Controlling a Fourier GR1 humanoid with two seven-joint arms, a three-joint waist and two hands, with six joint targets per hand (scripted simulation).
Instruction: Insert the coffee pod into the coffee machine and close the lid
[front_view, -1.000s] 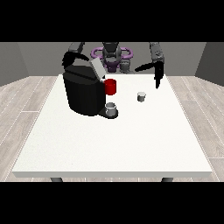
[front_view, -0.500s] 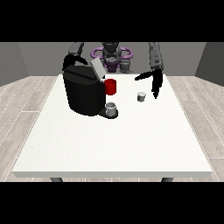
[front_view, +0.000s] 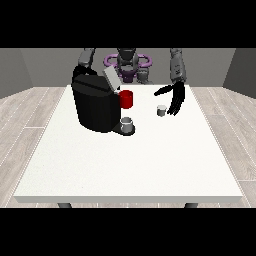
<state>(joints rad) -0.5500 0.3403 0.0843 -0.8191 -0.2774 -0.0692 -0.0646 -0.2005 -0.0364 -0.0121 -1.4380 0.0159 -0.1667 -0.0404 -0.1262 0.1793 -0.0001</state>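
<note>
Lowered robot hand (front_view: 175, 98) hangs open; coffee pod (front_view: 161, 110) just beside.

Light fell evenly and softly over my white table (front_view: 125, 160), which read bright with no glare. The coffee machine (front_view: 95, 102) stayed a dark mass with little surface detail, casting only a faint shadow at its base. The far walls were dim grey. Straight edges showed no bending near the borders.
</note>
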